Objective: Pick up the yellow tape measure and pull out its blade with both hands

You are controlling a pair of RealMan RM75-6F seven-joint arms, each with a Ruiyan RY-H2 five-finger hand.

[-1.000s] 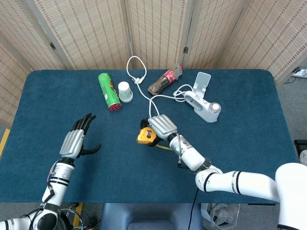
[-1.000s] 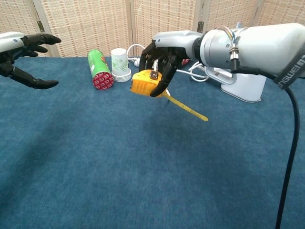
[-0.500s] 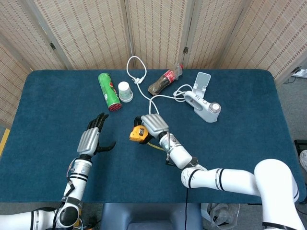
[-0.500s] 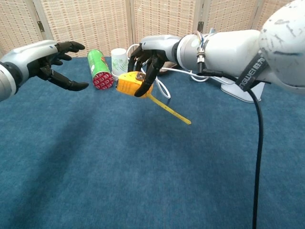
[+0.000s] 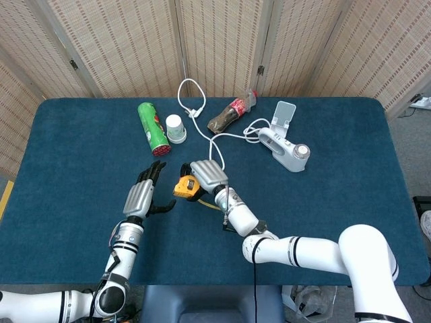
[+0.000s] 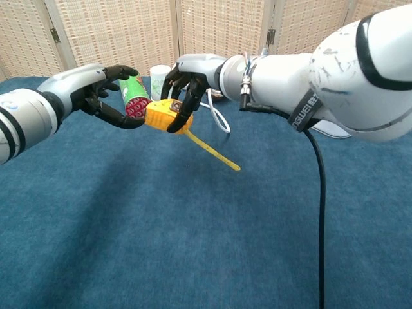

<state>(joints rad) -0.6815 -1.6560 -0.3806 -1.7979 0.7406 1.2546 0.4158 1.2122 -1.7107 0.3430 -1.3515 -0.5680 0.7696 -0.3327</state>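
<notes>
Right hand (image 6: 187, 80), gripping yellow tape measure (image 6: 162, 114), is carrying it leftward; left hand (image 6: 106, 90), fingers spread, is closing in beside it.

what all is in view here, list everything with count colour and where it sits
tape measure: 1, yellow, held above table centre, blade partly out
chips can: 1, green with red end, lying far left
paper cup: 1, white, right of can
bottle: 1, brown with red label, lying far centre
cable: 1, white, far centre
white device: 1, with a stand, far right
table: 1, blue cover
right hand: 1, grips tape measure
left hand: 1, fingers spread beside tape measure
</notes>
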